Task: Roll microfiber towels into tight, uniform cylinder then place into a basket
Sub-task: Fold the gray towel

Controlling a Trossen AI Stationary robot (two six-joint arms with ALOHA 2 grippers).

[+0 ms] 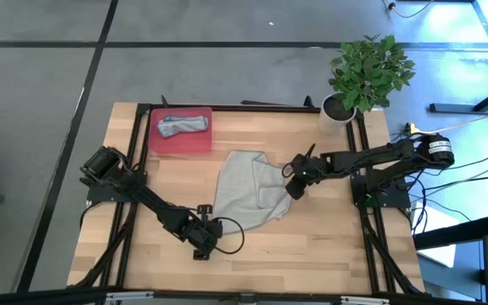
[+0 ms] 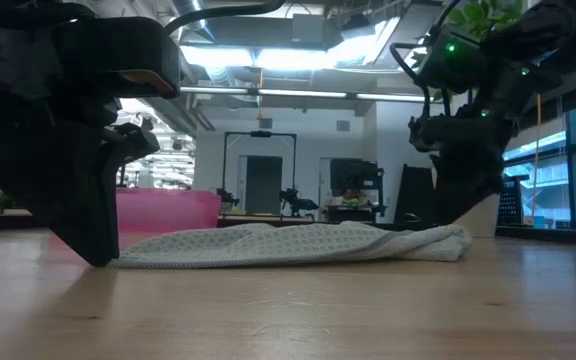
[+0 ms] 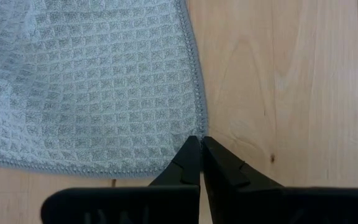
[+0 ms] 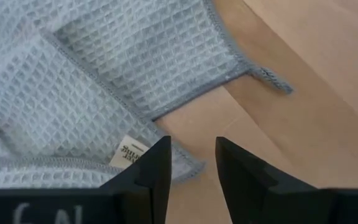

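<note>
Right gripper [image 1: 294, 190] hovers at the three-o'clock edge of the grey towel [image 1: 246, 192], its fingers [image 4: 156, 163] parted with nothing between them, just above a white label [image 4: 127, 151]. Left gripper [image 1: 212, 230], fingers pinching the cloth, sits at the towel's seven-o'clock corner. At eleven o'clock, the red basket [image 1: 195, 142] holds the blue-teal towel [image 1: 180, 125].

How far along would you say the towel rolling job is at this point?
Done: one rolled towel lies in the red basket. In hand: the grey towel lies unrolled, left gripper shut at its corner, right gripper open at its edge. Left: rolling and placing it.
</note>
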